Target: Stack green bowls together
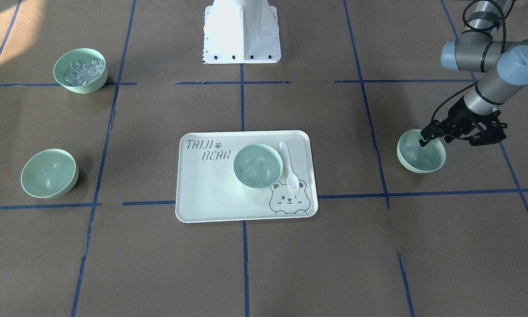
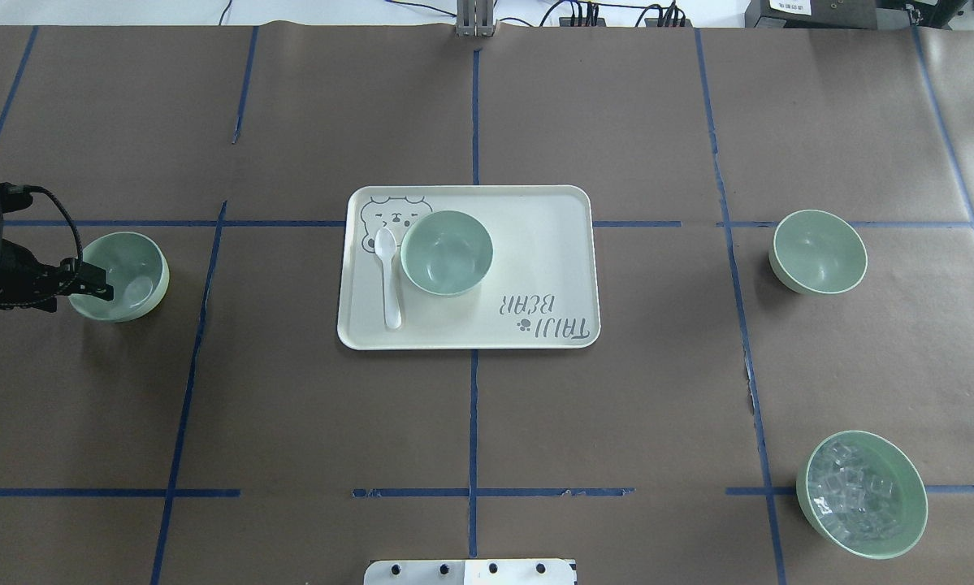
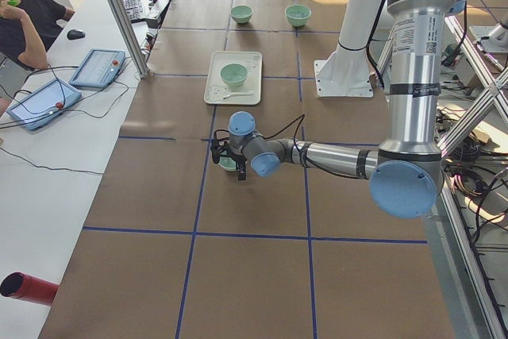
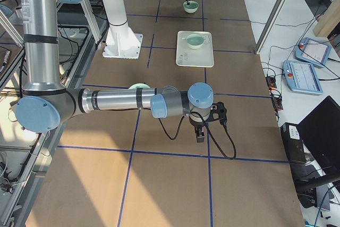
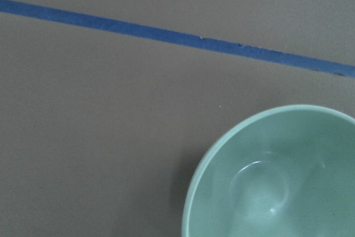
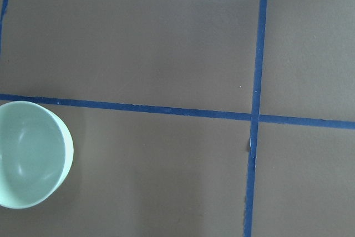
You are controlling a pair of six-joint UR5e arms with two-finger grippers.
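Observation:
Three plain green bowls show. One (image 1: 257, 166) stands on the cream tray (image 1: 211, 193), next to a white spoon (image 1: 289, 163). One (image 1: 49, 172) stands alone on the robot's right side and also shows in the right wrist view (image 6: 30, 154). One (image 1: 422, 160) stands on the robot's left side. My left gripper (image 1: 432, 140) hangs over this bowl's rim (image 2: 133, 272), and its jaws look open with one fingertip inside the bowl. The bowl also shows in the left wrist view (image 5: 277, 181). My right gripper (image 4: 201, 131) shows only in the exterior right view, low over bare table; it is open.
A green bowl holding clear ice-like cubes (image 1: 80, 70) stands near the robot on its right side. The white robot base (image 1: 241, 35) is at the table's near edge. Blue tape lines cross the brown table cover.

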